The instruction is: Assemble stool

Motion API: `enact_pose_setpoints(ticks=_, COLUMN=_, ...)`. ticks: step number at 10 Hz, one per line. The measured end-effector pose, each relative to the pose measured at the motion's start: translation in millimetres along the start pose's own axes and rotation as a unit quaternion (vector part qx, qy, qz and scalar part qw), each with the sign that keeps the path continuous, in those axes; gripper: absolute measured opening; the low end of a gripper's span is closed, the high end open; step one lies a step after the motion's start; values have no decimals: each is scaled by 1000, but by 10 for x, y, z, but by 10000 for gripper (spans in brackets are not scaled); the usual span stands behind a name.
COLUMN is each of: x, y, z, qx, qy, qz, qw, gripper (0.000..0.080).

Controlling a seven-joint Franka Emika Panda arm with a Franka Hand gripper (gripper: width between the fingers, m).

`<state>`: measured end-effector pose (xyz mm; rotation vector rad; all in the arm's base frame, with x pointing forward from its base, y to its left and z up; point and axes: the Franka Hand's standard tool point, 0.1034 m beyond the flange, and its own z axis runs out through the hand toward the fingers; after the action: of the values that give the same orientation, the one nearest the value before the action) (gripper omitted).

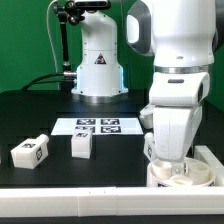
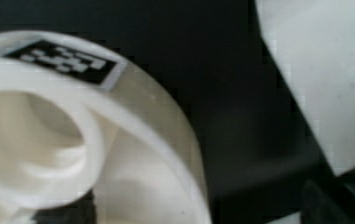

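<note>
Arm (image 1: pixel 176 95) low over seat (image 1: pixel 196 176) at surface (image 1: pixel 40 110) corner; end effector (image 1: pixel 170 158) spread. Leg (image 1: pixel 30 152), second leg (image 1: pixel 81 146) lie near marker board (image 1: pixel 98 126).

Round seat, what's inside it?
The wrist view shows a white hollow inside the seat and a square tag on its rim; the hollow's bottom is blurred. In the exterior view the gripper hangs over the seat and covers only part of its inside.

Black table (image 1: pixel 40 112), green backdrop (image 1: pixel 25 40) behind it. Black stand (image 1: pixel 64 45) at the back, exterior view's left. Marker board (image 1: pixel 98 126) flat mid-table. White rail (image 1: pixel 213 158) at exterior view's right edge. Light even.
</note>
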<state>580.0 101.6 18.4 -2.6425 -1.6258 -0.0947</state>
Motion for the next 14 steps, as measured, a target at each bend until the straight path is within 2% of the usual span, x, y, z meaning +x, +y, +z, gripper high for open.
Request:
enact_pose_setpoints(ticks=1, x=16, y=8, z=-59, qx=-2, qy=1, qz=8, qw=1000, gripper=629)
enact_pose_setpoints(ticks=4, x=43, y=72, z=-414, qx=-13, qy=1, qz=21, qw=1000, gripper=646)
enact_pose_setpoints(ticks=5, x=15, y=92, z=-506, qx=-19, qy=2, qz=23, qw=1000, gripper=649)
enact_pose_setpoints(ticks=7, x=-190, y=94, z=-614, qx=-25, qy=-2, qz=34, qw=999, gripper=649)
enact_pose_setpoints(ticks=9, x=-356, y=148, z=-650, qx=-35, qy=0, qz=37, qw=999, gripper=649)
enact_pose_setpoints(ticks=12, x=-359, y=141, z=-636, qx=-33, qy=1, qz=65, qw=997, gripper=649)
enact_pose_setpoints(ticks=14, x=-462, y=182, z=-559, qx=-32, qy=4, qz=178, qw=983, gripper=649)
